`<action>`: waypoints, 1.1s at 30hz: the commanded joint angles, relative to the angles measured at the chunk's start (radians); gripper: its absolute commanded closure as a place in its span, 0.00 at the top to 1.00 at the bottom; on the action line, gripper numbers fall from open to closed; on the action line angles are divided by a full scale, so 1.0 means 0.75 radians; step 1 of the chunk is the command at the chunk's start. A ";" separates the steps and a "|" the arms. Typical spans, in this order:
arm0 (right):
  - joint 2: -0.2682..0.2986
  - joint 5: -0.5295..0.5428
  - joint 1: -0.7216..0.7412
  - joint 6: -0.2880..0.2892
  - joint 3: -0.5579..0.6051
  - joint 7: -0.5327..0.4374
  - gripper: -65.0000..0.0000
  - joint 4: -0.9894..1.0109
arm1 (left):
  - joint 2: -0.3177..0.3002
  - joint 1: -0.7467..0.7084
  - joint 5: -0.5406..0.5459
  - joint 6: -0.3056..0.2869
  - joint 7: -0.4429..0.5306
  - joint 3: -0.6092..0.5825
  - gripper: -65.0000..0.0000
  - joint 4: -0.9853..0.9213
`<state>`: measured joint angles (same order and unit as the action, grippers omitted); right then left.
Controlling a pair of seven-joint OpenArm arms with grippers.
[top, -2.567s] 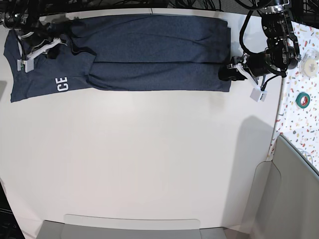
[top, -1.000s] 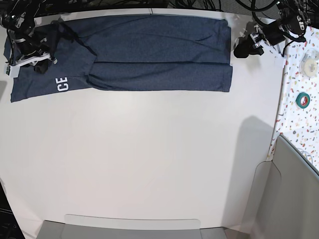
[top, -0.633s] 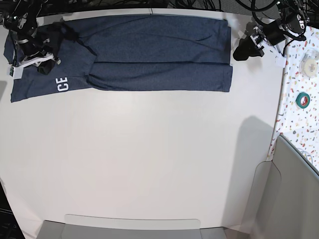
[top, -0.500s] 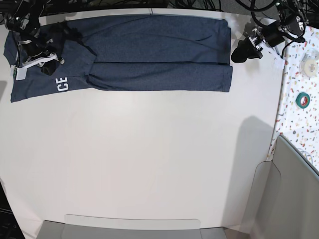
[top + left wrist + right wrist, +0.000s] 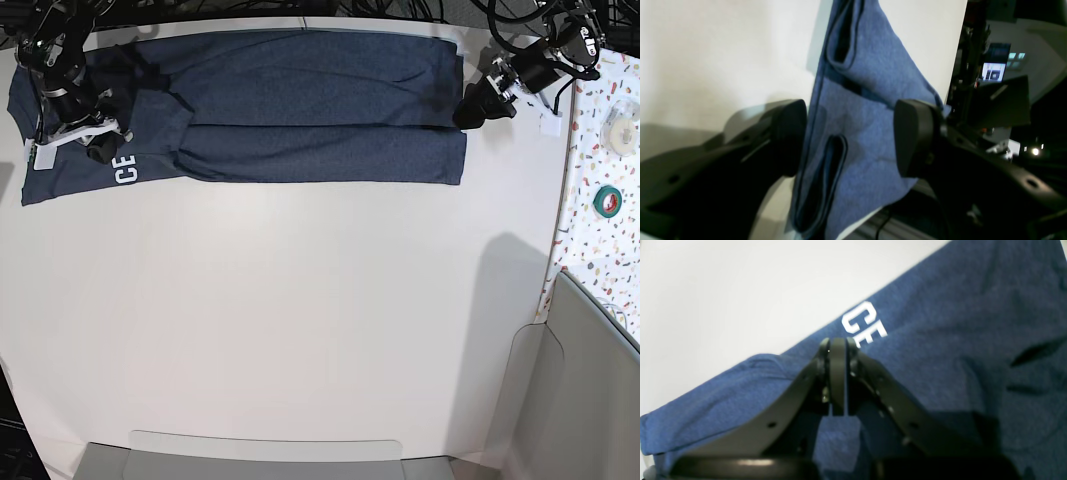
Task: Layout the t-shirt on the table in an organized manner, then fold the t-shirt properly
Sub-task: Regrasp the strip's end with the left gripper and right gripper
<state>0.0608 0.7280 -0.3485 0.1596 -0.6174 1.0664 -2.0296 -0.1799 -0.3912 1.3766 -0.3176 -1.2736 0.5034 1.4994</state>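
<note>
Your left claw [image 5: 850, 136] stands wide apart, its two dark pads straddling the folded end of the t-shirt [image 5: 860, 110] without pinching it. In the base view this claw [image 5: 472, 104] sits at the shirt's end nearest it, right on the edge where the two layered bands of cloth meet. That placement reads as a set-up for gripping the doubled edge, so you would likely close on both layers together rather than on the top one alone.

Your right claw [image 5: 837, 373] is pressed together, pads flat against each other with no cloth visibly between them. It hangs over the other end of the shirt, well above the fabric, in a spot that suits pinning or picking that end while the left works.

Outward from both claws, the t-shirt [image 5: 250, 105] lies stretched in a long narrow band along the far edge of the counter [image 5: 300, 320], already folded lengthwise.

Just past the right claw's tips, white block letters "CE" [image 5: 864, 322] read clearly. The same letters [image 5: 125, 171] show in the base view; the rest of the word is folded under.
</note>
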 commanded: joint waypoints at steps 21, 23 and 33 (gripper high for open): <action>0.020 0.012 0.067 0.003 -0.004 -0.022 0.00 -0.020 | -0.001 -0.013 -0.185 0.357 0.001 -0.042 0.63 0.211; 0.020 0.010 0.067 0.003 -0.004 -0.022 0.00 -0.018 | -0.001 -0.011 -0.185 0.357 0.007 -0.040 0.63 0.211; 0.010 0.010 0.069 0.003 -0.004 -0.022 0.00 -0.018 | 0.089 -0.009 -0.188 0.347 0.017 -0.040 0.63 0.207</action>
<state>0.0616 0.7235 -0.3027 0.1593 -0.6174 1.0702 -2.0285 -0.1104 -0.3931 1.2594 -0.0692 -1.2480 0.4759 1.6474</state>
